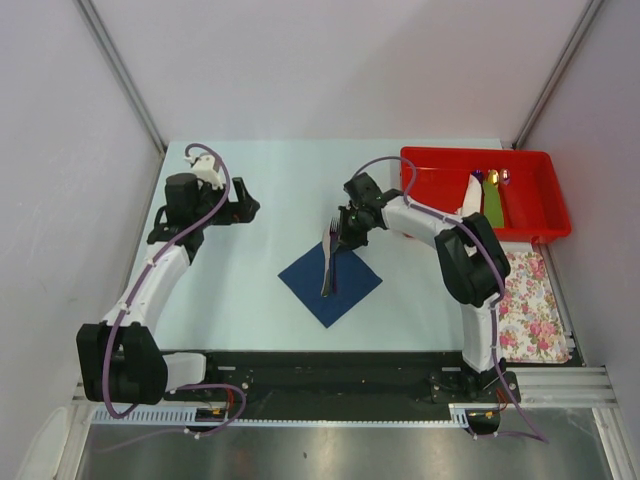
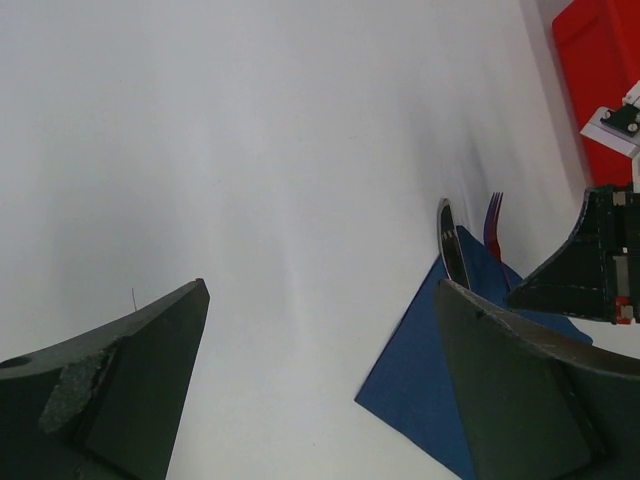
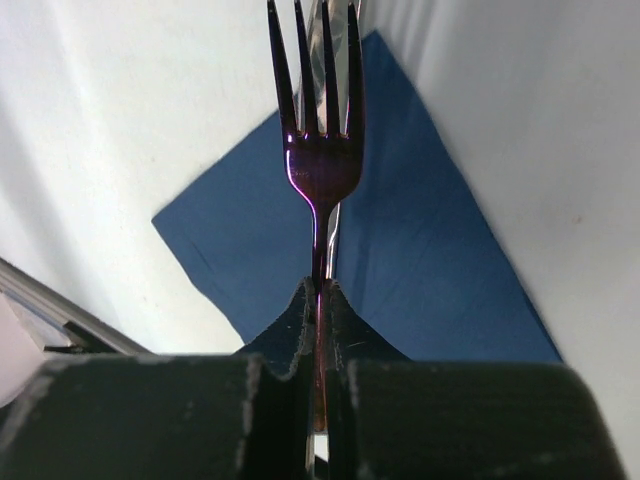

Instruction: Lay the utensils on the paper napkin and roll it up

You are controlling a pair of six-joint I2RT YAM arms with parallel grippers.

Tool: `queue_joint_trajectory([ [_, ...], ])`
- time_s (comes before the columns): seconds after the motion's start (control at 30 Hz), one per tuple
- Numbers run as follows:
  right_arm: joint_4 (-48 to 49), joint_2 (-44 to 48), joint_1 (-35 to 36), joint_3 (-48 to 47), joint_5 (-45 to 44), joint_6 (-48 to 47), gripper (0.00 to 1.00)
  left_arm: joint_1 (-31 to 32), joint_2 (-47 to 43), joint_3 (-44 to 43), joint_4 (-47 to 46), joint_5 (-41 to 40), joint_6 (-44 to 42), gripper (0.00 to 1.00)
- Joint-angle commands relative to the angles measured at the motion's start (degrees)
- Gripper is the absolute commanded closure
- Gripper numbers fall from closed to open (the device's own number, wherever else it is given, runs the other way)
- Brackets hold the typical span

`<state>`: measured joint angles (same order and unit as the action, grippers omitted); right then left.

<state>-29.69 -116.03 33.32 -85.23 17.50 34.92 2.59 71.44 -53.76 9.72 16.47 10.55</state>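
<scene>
The dark navy paper napkin [image 1: 330, 281] lies flat as a diamond at the table's middle; it also shows in the left wrist view [image 2: 440, 385] and the right wrist view [image 3: 420, 250]. A slim silver knife [image 1: 326, 272] lies on it, its tip showing in the left wrist view [image 2: 450, 240]. My right gripper [image 1: 342, 238] is shut on the handle of a purple fork [image 3: 318, 150], held over the napkin's far corner, tines pointing away. My left gripper [image 1: 250, 207] is open and empty, left of the napkin.
A red tray [image 1: 440, 190] at the back right holds a white piece and several coloured utensils [image 1: 493, 195]. A pink-flowered white cloth [image 1: 530, 300] lies at the right edge. Grey walls close in the table's sides.
</scene>
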Motion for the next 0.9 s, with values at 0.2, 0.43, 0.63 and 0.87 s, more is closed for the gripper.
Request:
queue_joint_trajectory([
  [0.2, 1.5, -3.4, 0.3, -4.0, -3.1, -0.5, 1.0, -0.4, -1.3, 1.5, -1.4, 0.6, 1.3, 0.0],
  [0.43, 1.1, -4.7, 0.6, -4.2, -3.3, 0.5, 1.0, -0.4, -0.7, 2.0, -1.9, 0.5, 0.9, 0.0],
  [0.63, 0.6, -5.3, 0.7, -3.7, -3.3, 0.9, 1.0, -0.4, -0.4, 2.5, -2.5, 0.8, 1.2, 0.0],
  [0.87, 0.0, -5.5, 0.6, -3.5, -3.2, 1.9, 0.92, -0.4, -0.4, 2.6, -2.6, 0.7, 1.3, 0.0],
])
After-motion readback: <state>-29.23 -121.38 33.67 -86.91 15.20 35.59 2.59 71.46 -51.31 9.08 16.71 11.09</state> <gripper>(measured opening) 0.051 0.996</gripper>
